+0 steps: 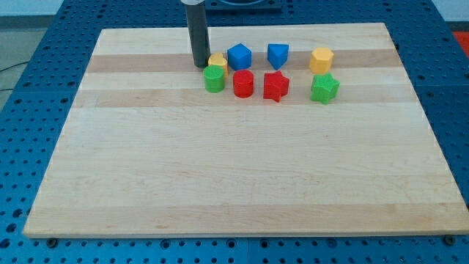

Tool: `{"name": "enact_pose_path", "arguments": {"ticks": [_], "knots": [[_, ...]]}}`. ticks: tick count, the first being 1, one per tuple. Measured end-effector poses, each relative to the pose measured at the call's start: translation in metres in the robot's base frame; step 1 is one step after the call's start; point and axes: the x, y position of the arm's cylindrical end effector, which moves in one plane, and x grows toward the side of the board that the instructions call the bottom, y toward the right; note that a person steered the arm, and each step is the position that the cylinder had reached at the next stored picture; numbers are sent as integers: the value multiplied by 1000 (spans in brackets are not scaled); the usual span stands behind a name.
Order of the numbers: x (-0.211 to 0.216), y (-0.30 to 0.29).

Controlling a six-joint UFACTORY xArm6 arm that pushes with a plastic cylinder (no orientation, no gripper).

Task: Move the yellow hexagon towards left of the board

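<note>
The yellow hexagon (321, 60) sits near the view's top right, at the right end of a cluster of blocks, just above the green star (324, 88). My tip (199, 65) is far to its left, at the cluster's left end. It stands right beside a second yellow block (218, 61), whose shape I cannot make out, and just above-left of the green cylinder (214, 78). I cannot tell whether the tip touches that yellow block.
Between my tip and the hexagon lie a blue cube (239, 56), another blue block (278, 55), a red cylinder (243, 83) and a red star (276, 86). The wooden board (220, 176) lies on a blue perforated table.
</note>
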Motion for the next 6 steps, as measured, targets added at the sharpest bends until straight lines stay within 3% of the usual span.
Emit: {"name": "enact_pose_path", "arguments": {"ticks": [1,2,3,4,5,6], "knots": [[1,-72],[103,-59],[138,32],[140,177],[121,279],[87,288]]}}
